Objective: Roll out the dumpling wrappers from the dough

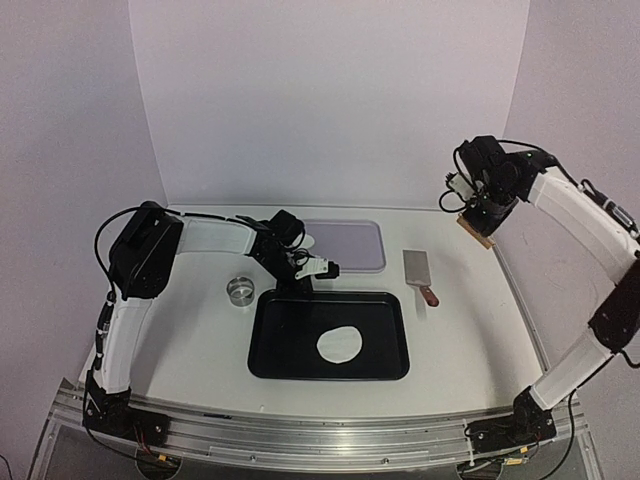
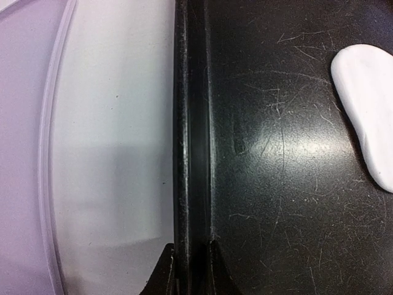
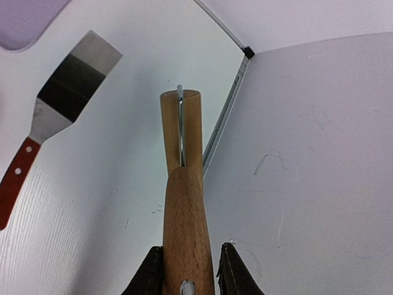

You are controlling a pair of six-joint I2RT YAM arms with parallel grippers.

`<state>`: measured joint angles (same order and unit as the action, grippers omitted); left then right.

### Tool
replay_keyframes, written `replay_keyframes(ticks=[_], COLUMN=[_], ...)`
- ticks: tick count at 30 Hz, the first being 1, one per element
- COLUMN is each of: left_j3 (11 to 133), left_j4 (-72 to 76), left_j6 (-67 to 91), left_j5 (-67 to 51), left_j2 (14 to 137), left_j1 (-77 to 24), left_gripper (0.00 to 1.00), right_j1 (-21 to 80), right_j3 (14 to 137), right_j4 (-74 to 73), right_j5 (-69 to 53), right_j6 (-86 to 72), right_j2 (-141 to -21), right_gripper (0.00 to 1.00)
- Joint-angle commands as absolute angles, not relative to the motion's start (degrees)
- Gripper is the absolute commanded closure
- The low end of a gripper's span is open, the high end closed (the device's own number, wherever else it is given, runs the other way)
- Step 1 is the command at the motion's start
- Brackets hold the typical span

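1. Left of the left fingers (image 2: 161,278), a small round metal ring (image 1: 241,290) stands on the white desk (image 1: 200,340). Its inside is empty.
2. Between those fingers runs the raised rim of the black tray (image 2: 190,153), hard, glossy and finely scratched. Only two dark tips show at the bottom of the wrist view, one on either side of the rim, clamped on it.
3. Beyond them lies a pale lavender tray (image 1: 345,245) with rounded corners. The left arm partly hides it from above, and the wrist view cuts it off.
4. Right of the left fingers and well apart from them, the dough (image 1: 340,345) lies on the tray floor. It is a smooth, matte white flattened patch with an uneven oval outline, and the wrist view shows only part of it.
5. Between the two pairs of fingers, a spatula (image 1: 420,272) lies on the desk. It has a flat steel blade and a red riveted handle, whose end is cropped in the right wrist view.
6. The right fingers (image 3: 150,278), raised above the desk's far right edge, are closed on a wooden roller (image 3: 184,203). The roller is smooth, round pale wood with a thin metal rod at its far piece. Only the fingertips show, and the roller's near end runs out of frame.
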<state>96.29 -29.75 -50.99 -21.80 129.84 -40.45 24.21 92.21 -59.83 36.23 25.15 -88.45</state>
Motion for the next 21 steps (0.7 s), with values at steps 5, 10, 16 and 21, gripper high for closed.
replay_keyframes(ticks=[5, 10, 16, 21], left_j3=[95.97, 95.42, 94.89, 94.57], left_j4=[-27.60, -27.41, -27.28, -26.99], left_j6=[-53.27, -52.77, -52.74, -52.39], left_j5=[-16.16, -16.36, -16.52, -16.61], left_j2=[130.78, 130.53, 130.76, 130.87], left_j1=[-41.40, -41.41, -41.43, -41.41], left_gripper=[1.00, 1.00, 1.00, 1.00], right_j1=[18.67, 14.40, 13.58, 11.98], right_j3=[101.50, 101.71, 102.05, 103.06], right_j4=[-59.11, -58.90, -58.99, -61.69], right_j5=[37.23, 41.87, 49.76, 48.53], right_j6=[25.73, 24.98, 25.43, 20.13], right_j2=[-103.93, -111.04, -115.91, -120.37], right_gripper=[1.00, 1.00, 1.00, 1.00])
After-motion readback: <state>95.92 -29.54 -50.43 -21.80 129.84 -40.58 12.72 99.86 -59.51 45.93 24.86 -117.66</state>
